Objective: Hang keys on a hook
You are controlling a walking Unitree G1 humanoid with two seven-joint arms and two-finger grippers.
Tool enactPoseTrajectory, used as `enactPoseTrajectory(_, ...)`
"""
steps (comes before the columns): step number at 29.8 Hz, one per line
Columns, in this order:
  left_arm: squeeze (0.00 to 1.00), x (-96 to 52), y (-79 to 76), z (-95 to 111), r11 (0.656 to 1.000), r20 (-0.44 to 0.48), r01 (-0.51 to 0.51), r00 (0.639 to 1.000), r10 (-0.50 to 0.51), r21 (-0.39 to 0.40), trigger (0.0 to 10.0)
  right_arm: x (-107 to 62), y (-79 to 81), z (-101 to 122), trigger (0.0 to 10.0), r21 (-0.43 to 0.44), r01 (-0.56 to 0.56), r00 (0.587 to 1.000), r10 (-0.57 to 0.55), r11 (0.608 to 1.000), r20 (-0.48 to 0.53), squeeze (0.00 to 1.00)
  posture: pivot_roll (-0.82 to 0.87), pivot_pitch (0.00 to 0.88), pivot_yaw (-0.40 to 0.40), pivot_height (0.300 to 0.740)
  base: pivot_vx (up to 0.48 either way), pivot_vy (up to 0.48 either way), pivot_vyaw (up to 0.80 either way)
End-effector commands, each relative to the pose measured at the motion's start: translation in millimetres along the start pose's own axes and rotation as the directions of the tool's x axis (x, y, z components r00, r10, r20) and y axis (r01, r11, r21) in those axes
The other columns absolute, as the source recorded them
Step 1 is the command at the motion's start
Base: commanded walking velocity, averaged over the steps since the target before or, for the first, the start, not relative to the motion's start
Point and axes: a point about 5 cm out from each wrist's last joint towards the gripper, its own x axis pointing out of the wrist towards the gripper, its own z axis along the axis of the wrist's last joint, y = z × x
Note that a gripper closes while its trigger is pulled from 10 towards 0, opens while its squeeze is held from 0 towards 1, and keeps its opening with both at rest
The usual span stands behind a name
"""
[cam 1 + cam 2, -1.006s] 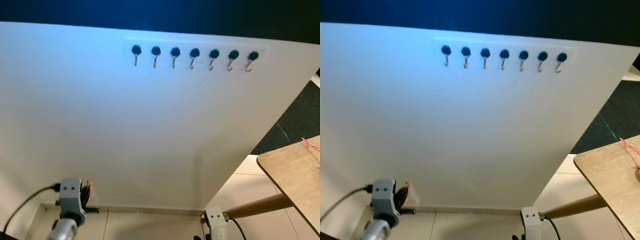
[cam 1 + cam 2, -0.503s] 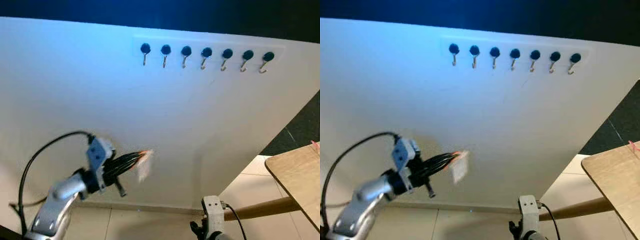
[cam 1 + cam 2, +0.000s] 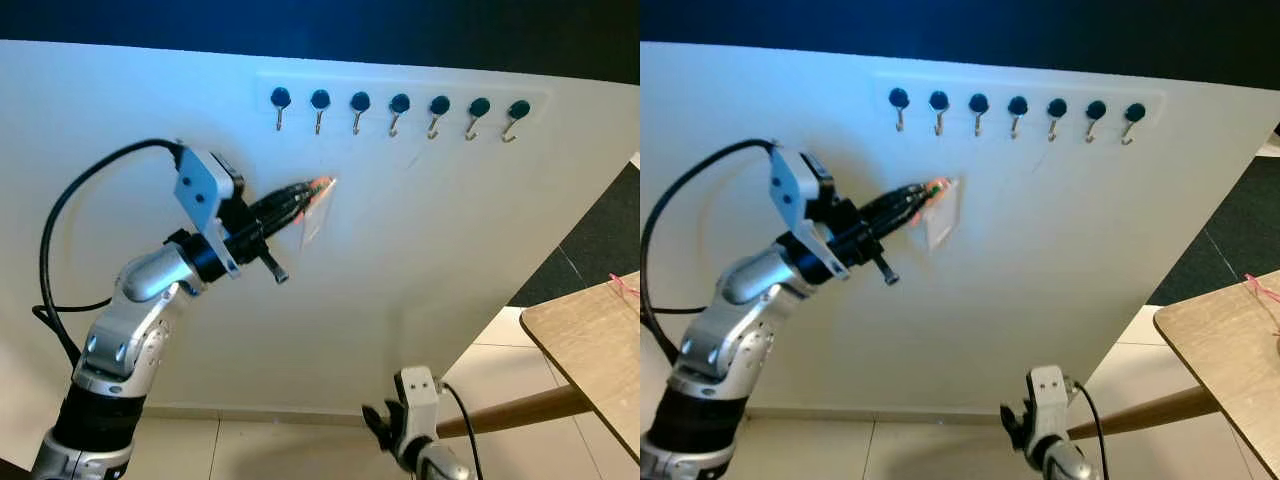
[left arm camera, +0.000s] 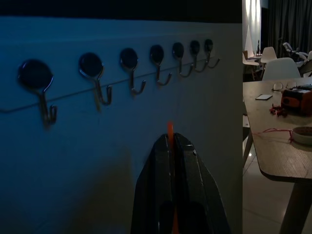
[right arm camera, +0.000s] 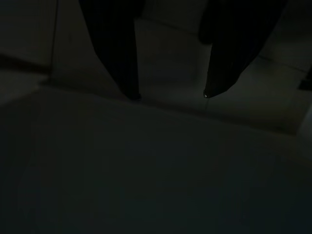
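Where the white wall carries a row of seven hooks, we see the keys as a pale, blurred tag with an orange loop, held just below and left of the row, near the wall. Our left gripper is raised, its fingers pressed together on that orange loop. Our right gripper hangs low near the floor, fingers parted, holding nothing. At right stands a wooden table.
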Motion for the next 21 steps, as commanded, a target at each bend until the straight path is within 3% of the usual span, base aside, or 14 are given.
enactPoseTrajectory(1,0.00,1.6,0.0,8.4,1.000,0.036,-0.004,0.999,0.005,-0.003,10.0,-0.6,2.4,3.1,10.0,-0.006,-0.023,0.999,0.023,1.000,0.042,0.00,0.06,0.076,-0.045,0.740,0.000,0.000,0.00)
enactPoseTrajectory(2,0.00,2.2,2.2,13.9,1.000,0.055,-0.014,0.998,0.014,0.000,10.0,1.4,8.8,14.3,10.0,-0.063,-0.081,0.990,0.088,0.995,0.114,0.00,0.06,0.076,-0.045,0.740,0.000,0.000,0.00)
enactPoseTrajectory(4,0.00,2.3,2.9,16.0,1.000,0.059,-0.018,0.998,0.018,0.001,10.0,1.7,11.4,18.0,10.0,-0.090,-0.102,0.984,0.114,0.991,0.137,0.00,0.06,0.078,-0.047,0.740,0.000,0.000,0.00)
enactPoseTrajectory(6,0.00,2.9,6.0,20.6,0.999,0.077,-0.046,0.996,0.045,0.013,10.0,0.9,20.2,26.2,10.0,-0.204,-0.165,0.962,0.204,0.965,0.184,0.00,0.07,0.080,-0.048,0.740,0.000,0.000,0.00)
enactPoseTrajectory(8,0.00,2.8,9.4,22.8,0.997,0.079,-0.069,0.995,0.067,0.023,10.0,0.1,30.6,43.0,10.0,-0.261,-0.213,0.918,0.284,0.942,0.278,0.00,0.07,0.081,-0.050,0.740,0.000,0.000,0.00)
enactPoseTrajectory(9,0.00,2.8,9.4,22.8,0.997,0.079,-0.069,0.995,0.067,0.023,10.0,0.1,30.6,43.0,10.0,-0.261,-0.213,0.918,0.284,0.942,0.278,0.00,0.07,0.081,-0.050,0.740,0.000,0.000,0.00)
enactPoseTrajectory(11,0.00,3.0,10.1,23.2,0.998,0.071,-0.063,0.996,0.061,0.023,10.0,-0.4,40.3,69.4,10.0,-0.274,-0.230,0.857,0.328,0.934,0.398,0.00,0.07,0.082,-0.049,0.740,0.000,0.000,0.00)
enactPoseTrajectory(13,0.00,3.2,9.9,23.2,0.998,0.068,-0.055,0.996,0.054,0.020,10.0,-1.0,43.5,79.5,10.0,-0.277,-0.231,0.834,0.336,0.933,0.438,0.00,0.07,0.082,-0.049,0.740,0.000,0.000,0.00)
enactPoseTrajectory(15,0.00,4.6,8.4,21.6,0.999,0.052,-0.036,0.998,0.036,0.016,10.0,-3.2,52.2,104.7,10.0,-0.307,-0.227,0.774,0.362,0.924,0.520,0.00,0.06,0.082,-0.046,0.740,0.000,0.000,0.00)
enactPoseTrajectory(16,0.00,4.6,8.4,21.6,0.999,0.052,-0.036,0.998,0.036,0.016,10.0,-3.2,52.2,104.7,10.0,-0.307,-0.227,0.774,0.362,0.924,0.520,0.00,0.06,0.082,-0.046,0.740,0.000,0.000,0.00)
enactPoseTrajectory(18,0.00,8.6,6.6,20.4,1.000,0.043,-0.019,0.999,0.018,0.006,10.0,-6.4,60.9,123.7,10.0,-0.336,-0.227,0.717,0.390,0.914,0.578,0.00,0.06,0.084,-0.046,0.740,0.000,0.000,0.00)
enactPoseTrajectory(21,0.00,14.8,6.5,18.6,1.000,0.037,-0.004,0.999,0.004,-0.010,10.0,-9.1,69.4,137.4,10.0,-0.345,-0.232,0.671,0.406,0.909,0.620,0.00,0.06,0.082,-0.045,0.740,0.000,0.000,0.00)
